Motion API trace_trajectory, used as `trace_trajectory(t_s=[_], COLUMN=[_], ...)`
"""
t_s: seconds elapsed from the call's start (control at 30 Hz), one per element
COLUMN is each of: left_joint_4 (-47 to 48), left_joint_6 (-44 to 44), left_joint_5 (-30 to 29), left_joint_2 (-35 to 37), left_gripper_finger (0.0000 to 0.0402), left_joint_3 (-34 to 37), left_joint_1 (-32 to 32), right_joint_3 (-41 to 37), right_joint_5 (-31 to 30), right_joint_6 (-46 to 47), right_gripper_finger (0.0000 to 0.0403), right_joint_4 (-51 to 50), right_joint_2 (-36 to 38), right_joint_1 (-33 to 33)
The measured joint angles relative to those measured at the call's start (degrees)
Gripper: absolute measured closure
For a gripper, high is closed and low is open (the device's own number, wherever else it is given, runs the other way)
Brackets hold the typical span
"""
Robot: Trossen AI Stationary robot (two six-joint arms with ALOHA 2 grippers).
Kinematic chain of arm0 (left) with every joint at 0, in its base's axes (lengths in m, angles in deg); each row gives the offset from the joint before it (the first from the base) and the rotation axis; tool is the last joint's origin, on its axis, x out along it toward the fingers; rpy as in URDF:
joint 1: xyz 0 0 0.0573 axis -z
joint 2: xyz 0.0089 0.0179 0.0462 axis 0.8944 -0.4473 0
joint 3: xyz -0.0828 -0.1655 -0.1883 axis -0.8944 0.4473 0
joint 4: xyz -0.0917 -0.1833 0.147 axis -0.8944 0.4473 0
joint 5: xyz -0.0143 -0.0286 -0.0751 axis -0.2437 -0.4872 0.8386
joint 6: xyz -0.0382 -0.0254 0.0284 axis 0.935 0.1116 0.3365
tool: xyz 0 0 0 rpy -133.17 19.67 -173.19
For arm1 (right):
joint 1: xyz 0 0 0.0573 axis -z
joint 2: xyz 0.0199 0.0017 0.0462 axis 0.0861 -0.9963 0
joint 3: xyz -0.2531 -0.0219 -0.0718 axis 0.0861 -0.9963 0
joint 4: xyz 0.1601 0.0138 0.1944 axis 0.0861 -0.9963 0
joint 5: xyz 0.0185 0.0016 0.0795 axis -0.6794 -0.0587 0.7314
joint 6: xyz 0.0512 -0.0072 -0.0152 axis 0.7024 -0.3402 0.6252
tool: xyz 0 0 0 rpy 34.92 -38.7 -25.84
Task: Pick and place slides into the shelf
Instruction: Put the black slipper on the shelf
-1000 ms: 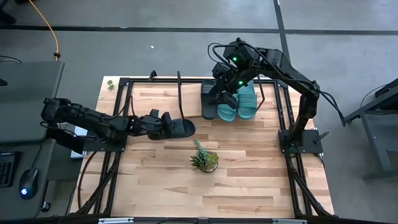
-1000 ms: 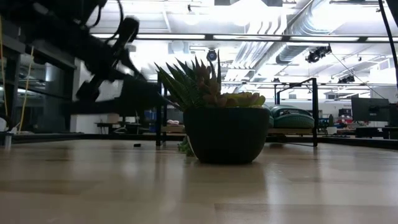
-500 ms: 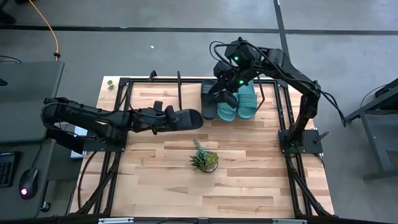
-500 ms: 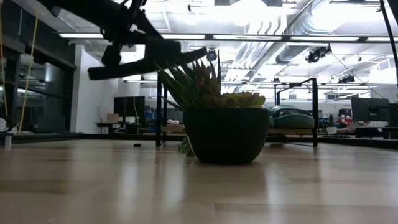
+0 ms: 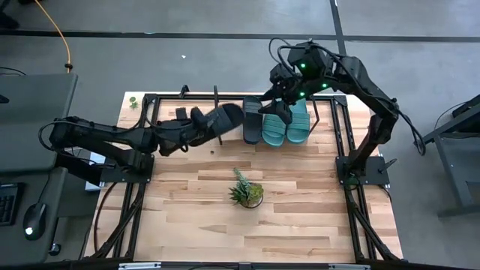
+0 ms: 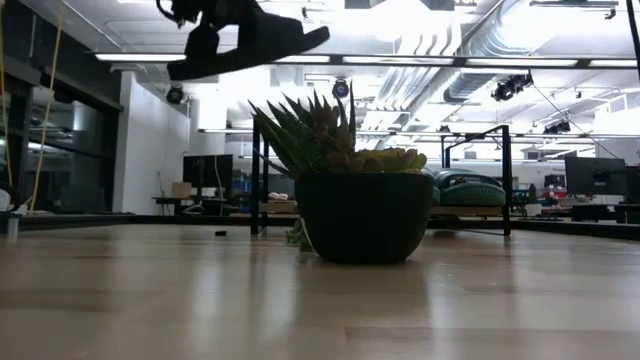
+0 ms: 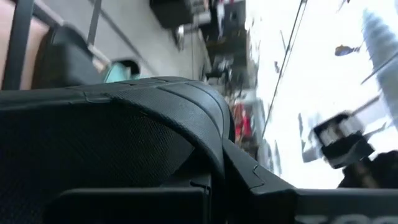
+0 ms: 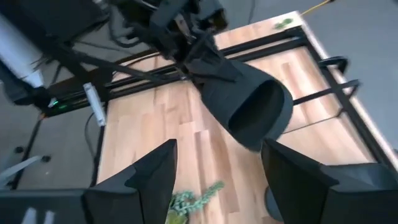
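From above, the left gripper (image 5: 189, 126) is carrying a black slide (image 5: 221, 120) clamped in its closed jaws, toe aimed at the shelf (image 5: 322, 124), where one black slide (image 5: 252, 127) and two teal slides (image 5: 287, 127) are already lying side by side. The right gripper (image 5: 279, 94) is hanging over that row with its jaws spread and holding nothing.

At table height, the carried slide (image 6: 250, 40) is tilting high behind the potted plant (image 6: 350, 200); a loose grip could drop it onto the table.

Through the left wrist camera, the sandal's strap (image 7: 124, 143) is filling the frame, hiding the fingers.

From the right wrist, the incoming slide (image 8: 249, 106) is heading between the wide-open fingers (image 8: 149, 180); the two arms, working so near each other, could be clashing, or the newcomer knocking its shelved neighbour askew.
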State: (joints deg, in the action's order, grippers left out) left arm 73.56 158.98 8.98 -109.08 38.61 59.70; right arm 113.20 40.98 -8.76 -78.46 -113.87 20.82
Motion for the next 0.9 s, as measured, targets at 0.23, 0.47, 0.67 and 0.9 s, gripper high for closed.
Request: trace_trajectory(t_s=[0.23,0.47,0.67,0.9], left_joint_4=[-0.7,-0.5,-0.6,-0.6], left_joint_6=[0.7,11.2,18.3,23.2], left_joint_5=[-8.1,-16.6,-17.0,-21.5], left_joint_2=[-5.5,-15.1,-22.9,-29.0], left_gripper_finger=[0.0399,0.0398,0.0397,0.0397], left_joint_3=[-6.6,-14.0,-19.5,-25.0], left_joint_1=[-0.1,-0.3,-3.0,-5.6], right_joint_3=[0.0,0.0,0.0,0.0], right_joint_5=[-2.0,-0.5,-0.4,-0.9], right_joint_6=[0.3,0.5,0.3,0.4], right_gripper_finger=[0.0178,0.0178,0.0178,0.0178], right_joint_4=[-0.1,-0.4,-1.4,-1.9], right_joint_2=[0.3,0.3,0.3,0.6], right_joint_1=[-0.2,-0.2,-1.7,-4.8])
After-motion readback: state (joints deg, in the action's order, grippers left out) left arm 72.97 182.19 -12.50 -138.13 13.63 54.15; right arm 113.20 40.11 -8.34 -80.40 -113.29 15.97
